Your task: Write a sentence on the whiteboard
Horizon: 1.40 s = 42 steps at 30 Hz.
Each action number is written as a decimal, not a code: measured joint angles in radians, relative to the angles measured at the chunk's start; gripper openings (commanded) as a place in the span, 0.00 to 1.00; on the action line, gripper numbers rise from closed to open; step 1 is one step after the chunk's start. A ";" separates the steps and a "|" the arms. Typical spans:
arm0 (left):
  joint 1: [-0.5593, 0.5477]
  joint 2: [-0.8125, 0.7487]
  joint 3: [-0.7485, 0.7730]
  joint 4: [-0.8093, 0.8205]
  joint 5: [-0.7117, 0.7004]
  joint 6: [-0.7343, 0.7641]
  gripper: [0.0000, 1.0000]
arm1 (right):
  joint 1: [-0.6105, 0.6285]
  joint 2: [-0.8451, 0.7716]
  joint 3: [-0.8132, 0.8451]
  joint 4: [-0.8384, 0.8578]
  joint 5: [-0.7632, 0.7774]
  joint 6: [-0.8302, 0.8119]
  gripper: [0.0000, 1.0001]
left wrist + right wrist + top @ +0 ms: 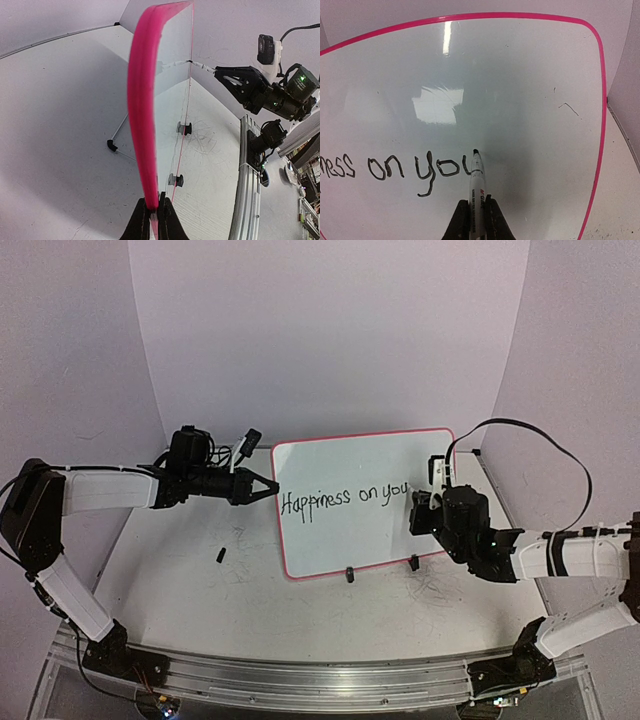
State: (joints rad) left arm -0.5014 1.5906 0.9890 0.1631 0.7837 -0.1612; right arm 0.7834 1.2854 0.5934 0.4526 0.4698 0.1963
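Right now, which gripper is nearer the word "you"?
Right. The right gripper holds the marker with its tip at the word "you"; the left gripper clamps the whiteboard's opposite edge.

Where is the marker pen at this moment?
In the right wrist view, the marker stands in the right hand, its tip at the whiteboard, at the end of the sentence.

The whiteboard (pixel 340 465) stands as a wall in mid-table. The left gripper (pixel 272 485) clamps its 9 o'clock edge; the right gripper (pixel 420 512) with a marker (pixel 477 185) blocks 3 o'clock. Toward 7 o'clock there is room, around a small black piece (pixel 220 555).
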 measured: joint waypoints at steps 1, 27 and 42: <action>0.000 0.000 0.000 0.000 0.000 0.000 0.00 | 0.000 -0.001 -0.002 0.000 -0.002 0.003 0.00; -0.002 -0.005 0.000 -0.006 -0.001 0.006 0.00 | -0.033 -0.153 -0.066 -0.028 -0.082 -0.020 0.00; -0.004 -0.006 0.000 -0.006 -0.001 0.006 0.00 | -0.050 -0.082 -0.065 0.016 -0.107 -0.039 0.00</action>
State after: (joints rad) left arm -0.5056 1.5848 0.9890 0.1566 0.7826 -0.1547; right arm 0.7336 1.2032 0.5287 0.4689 0.3628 0.1570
